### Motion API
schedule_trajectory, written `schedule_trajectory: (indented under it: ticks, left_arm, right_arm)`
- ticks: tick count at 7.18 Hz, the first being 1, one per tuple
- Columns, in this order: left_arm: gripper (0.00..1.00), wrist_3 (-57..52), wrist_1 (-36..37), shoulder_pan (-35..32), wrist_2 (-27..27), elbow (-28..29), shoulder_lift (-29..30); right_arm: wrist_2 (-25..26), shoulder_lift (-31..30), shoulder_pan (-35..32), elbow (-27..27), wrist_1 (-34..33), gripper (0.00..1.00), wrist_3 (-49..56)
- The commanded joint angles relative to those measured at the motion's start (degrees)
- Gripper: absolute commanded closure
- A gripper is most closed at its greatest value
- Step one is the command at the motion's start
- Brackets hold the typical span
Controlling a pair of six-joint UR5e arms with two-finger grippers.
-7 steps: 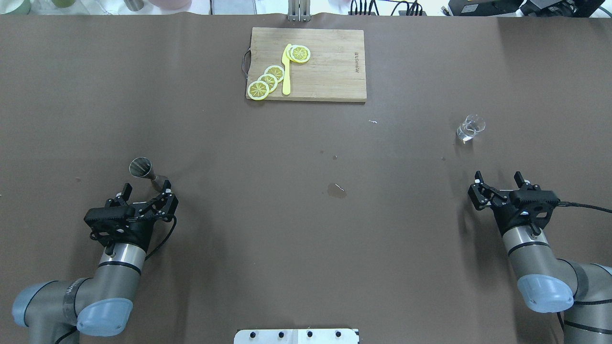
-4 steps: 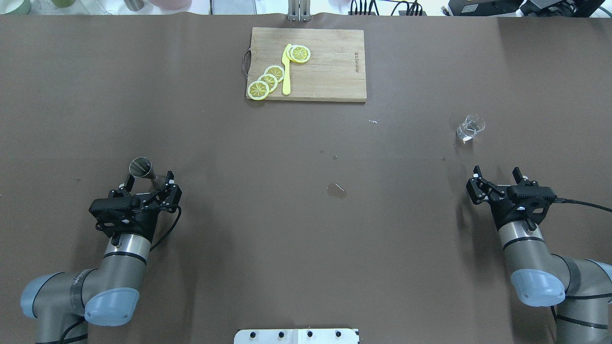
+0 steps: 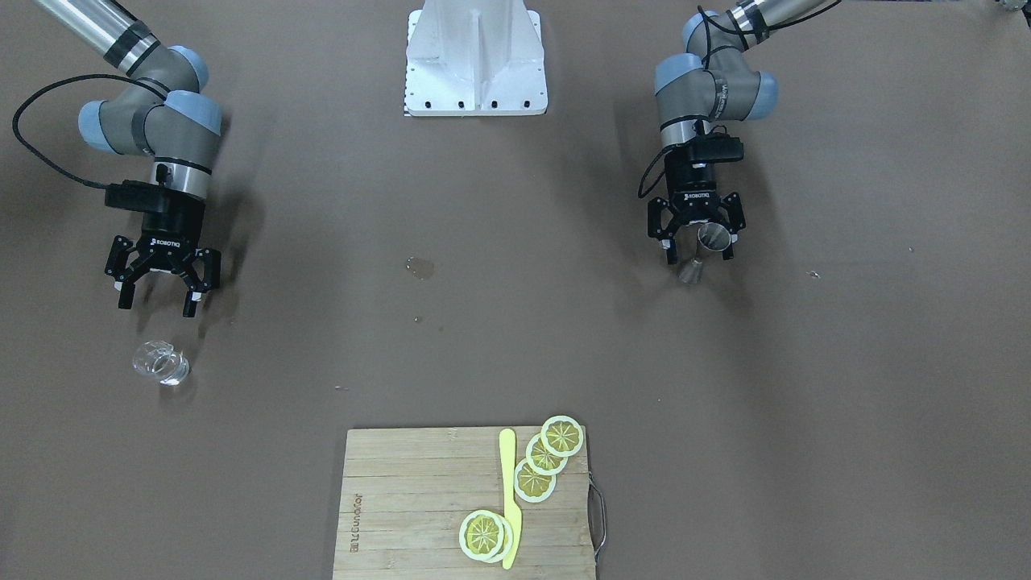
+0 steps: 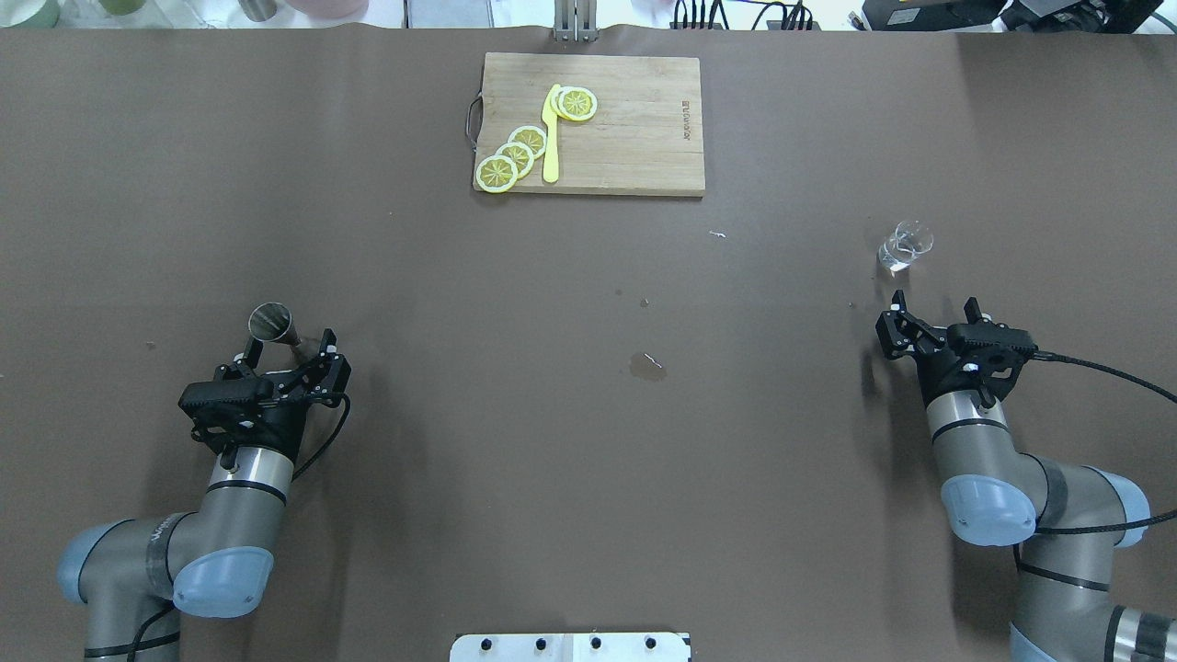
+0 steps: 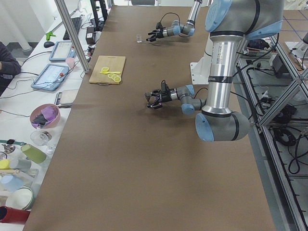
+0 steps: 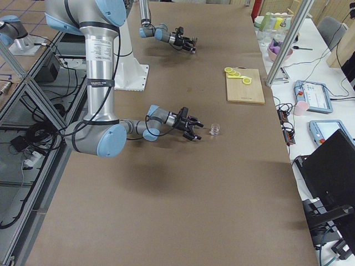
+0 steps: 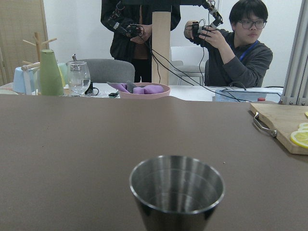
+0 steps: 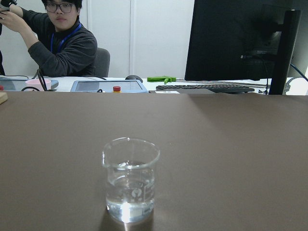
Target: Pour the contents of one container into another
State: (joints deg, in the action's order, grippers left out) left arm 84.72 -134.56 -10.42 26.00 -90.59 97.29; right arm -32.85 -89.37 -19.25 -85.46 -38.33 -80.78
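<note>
Glass cup (image 8: 131,180) is standing upright on the brown table (image 4: 588,441), long axis vertical, mouth up, over on my right side. There's a little pour lip on the rim, pointing left in the right wrist cam. Clear liquid sits in the bottom part, plus a small white printed mark on the wall that I can't read.

The right gripper (image 4: 933,308) is just short of it, jaws spread wide with nothing in them, and the cup is dead ahead of the gap.

The jigger (image 7: 176,192) is on my left side, also upright with its hourglass axis vertical and the open cone facing up. It looks empty from the wrist cam. The left gripper (image 3: 699,254) has its jaws wide too, and the jigger sits between the fingertips. I can't make out any contact.

Both grippers read ROBOTIQ in the front cam.

Far centre there's a wooden cutting board (image 4: 644,138) with lemon slices (image 4: 515,152) and a yellow knife (image 4: 551,138). Its burned-in brand is too small to read.
</note>
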Motion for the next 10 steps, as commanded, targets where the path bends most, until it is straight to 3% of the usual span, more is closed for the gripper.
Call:
schedule_trajectory:
  ticks: [1, 5, 8, 10]
  left_arm:
    - [0.02, -0.2, -0.8, -0.1, -0.1, 0.4, 0.2]
    - [0.02, -1.9, -0.8, -0.4, -1.5, 0.5, 1.3]
    - [0.02, -2.0, -0.8, -0.4, -1.9, 0.7, 1.2]
    - [0.02, -1.9, -0.8, -0.4, -2.3, 0.7, 1.2]
  right_arm:
    - [-0.3, 0.9, -1.0, 0.1, 0.0, 0.0, 1.8]
    - [0.2, 1.7, -2.5, 1.6, 0.1, 0.0, 4.0]
    - [0.1, 7.8, -5.0, 4.8, 0.2, 0.0, 5.7]
    - [-0.3, 8.4, -6.0, 5.6, 0.5, 0.0, 5.7]
